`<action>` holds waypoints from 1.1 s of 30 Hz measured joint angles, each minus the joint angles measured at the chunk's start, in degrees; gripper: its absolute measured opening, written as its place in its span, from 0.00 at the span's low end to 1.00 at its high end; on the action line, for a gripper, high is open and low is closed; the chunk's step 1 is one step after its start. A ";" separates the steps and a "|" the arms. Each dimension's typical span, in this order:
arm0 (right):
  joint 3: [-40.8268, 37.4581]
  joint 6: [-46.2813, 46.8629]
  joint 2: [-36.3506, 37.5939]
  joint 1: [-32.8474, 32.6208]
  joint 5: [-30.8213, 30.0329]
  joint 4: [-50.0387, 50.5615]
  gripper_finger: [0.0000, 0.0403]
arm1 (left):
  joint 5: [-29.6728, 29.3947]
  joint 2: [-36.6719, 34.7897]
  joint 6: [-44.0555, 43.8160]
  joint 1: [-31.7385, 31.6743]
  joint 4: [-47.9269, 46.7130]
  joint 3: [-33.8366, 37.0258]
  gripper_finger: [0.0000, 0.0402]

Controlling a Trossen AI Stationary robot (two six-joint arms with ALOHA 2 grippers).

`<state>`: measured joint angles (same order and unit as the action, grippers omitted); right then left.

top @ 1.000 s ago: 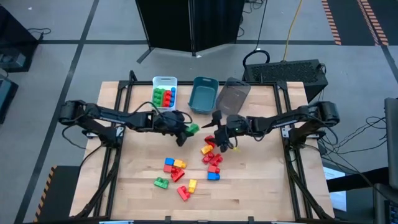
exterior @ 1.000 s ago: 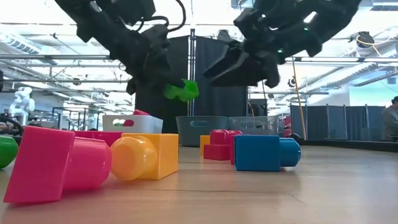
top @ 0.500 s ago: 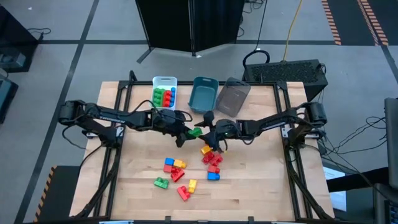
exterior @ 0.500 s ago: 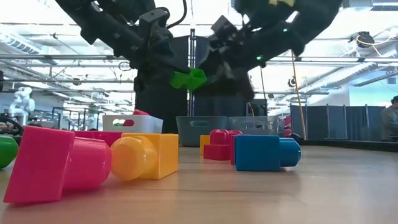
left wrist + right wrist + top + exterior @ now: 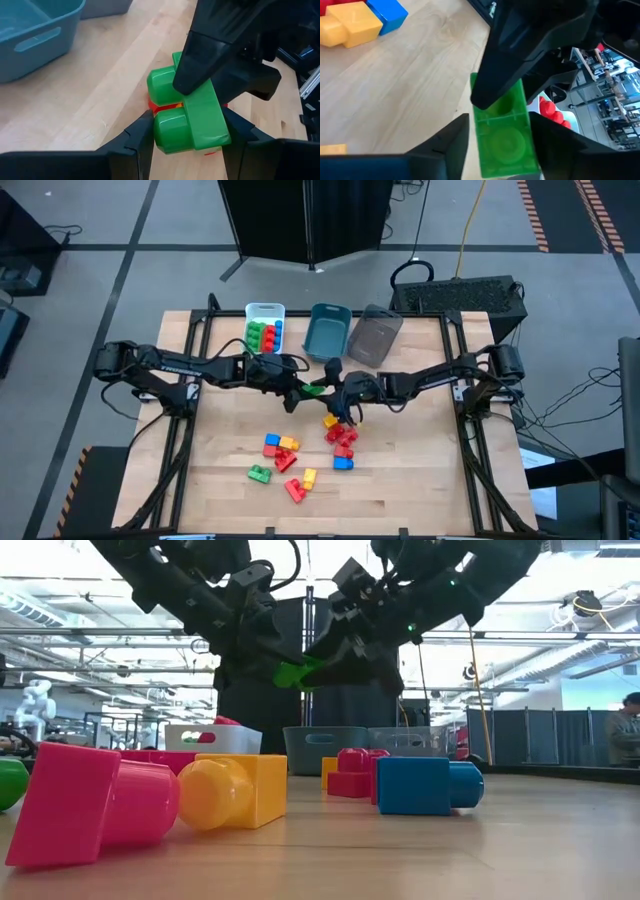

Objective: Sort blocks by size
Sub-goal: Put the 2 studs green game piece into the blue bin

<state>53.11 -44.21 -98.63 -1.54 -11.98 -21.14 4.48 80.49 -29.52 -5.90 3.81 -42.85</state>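
Left gripper (image 5: pixel 187 137) clamped on green block (image 5: pixel 187 117), held in air above desk (image 5: pixel 420 480) centre, near teal bin (image 5: pixel 327 335). Right gripper (image 5: pixel 497 130) meets it, fingers (image 5: pixel 452 137) either side of same block; firm grip unclear. Other blocks (image 5: pixel 340 442) scattered on desk below.

Both arms are stretched out low over the table and meet near its middle. The left arm is reached in from the left side, the right arm from the right side. The left gripper (image 5: pixel 300 390) is held above the table, and its two fingers are closed on a green block (image 5: pixel 314 389). The right gripper (image 5: pixel 331 392) is pointed straight at the left one. Its fingers are placed on either side of the same block, at the other end. The two grippers are almost touching, tip to tip.
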 joint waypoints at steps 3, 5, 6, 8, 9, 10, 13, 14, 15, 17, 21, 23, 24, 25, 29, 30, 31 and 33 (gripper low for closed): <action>0.01 -0.15 0.02 0.02 -0.10 0.18 0.37 | -0.01 0.00 -0.04 -0.11 0.01 0.00 0.36; 0.01 -0.65 0.02 0.00 -0.17 0.27 0.33 | 0.02 0.00 -0.18 -0.15 0.01 0.00 0.36; 0.01 -0.88 0.04 0.02 -0.16 0.34 0.31 | 0.02 0.02 -0.23 -0.13 0.01 0.00 0.36; 0.01 -1.14 0.04 0.04 -0.23 0.34 0.29 | -0.01 0.02 -0.40 -0.14 0.01 0.00 0.36; 0.01 -1.16 0.04 0.04 -0.35 0.35 0.29 | -0.03 0.00 -0.52 -0.15 0.07 0.00 0.36; 0.01 -1.15 0.04 0.07 -0.44 0.34 0.30 | -0.03 0.01 -0.81 -0.15 0.16 0.00 0.36; 0.01 -1.01 0.04 0.09 -1.33 0.27 0.32 | -0.14 0.00 -1.44 -0.43 0.73 0.02 0.37; 0.01 -1.01 0.04 0.09 -2.24 0.25 0.33 | -0.18 0.00 -1.44 -0.61 1.01 0.02 0.38; 0.01 -1.05 0.04 0.09 -3.09 0.23 0.33 | -0.20 0.00 -1.34 -0.84 1.28 0.02 0.39; 0.01 -1.14 0.04 0.22 -4.37 -0.10 0.33 | -0.49 -0.53 -1.06 -1.32 1.96 0.02 0.44; -0.03 -0.09 0.04 1.02 -4.68 0.40 0.32 | -0.46 -1.67 0.16 -2.24 3.74 -0.17 0.56; -0.03 0.02 0.04 1.56 -4.84 0.35 0.32 | -0.42 -2.60 0.55 -2.75 3.26 -0.04 0.62; -0.03 0.04 0.04 1.93 -4.88 0.39 0.32 | -0.44 -3.12 1.05 -3.10 3.37 -0.04 0.65; -0.03 0.04 0.04 2.35 -4.87 0.50 0.32 | -0.44 -3.75 1.41 -3.35 3.04 -0.07 0.67; -0.03 0.43 0.19 6.29 -5.56 0.04 0.32 | -0.58 -7.09 1.50 -4.24 0.14 -0.07 0.70; -0.03 1.02 0.27 7.81 -5.82 0.10 0.32 | -1.40 -7.96 1.57 -4.22 -1.03 -0.07 0.70; -0.03 1.94 0.34 9.42 -5.77 0.01 0.32 | -2.48 -8.79 1.81 -4.21 -1.41 -0.07 0.70; 0.60 5.00 0.37 12.74 -5.53 1.16 0.32 | -4.82 -10.54 2.74 -3.94 -2.98 -0.07 0.71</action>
<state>53.71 -39.21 -98.26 11.20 -17.52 -19.98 -0.35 69.95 -26.79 -9.84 0.83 -42.92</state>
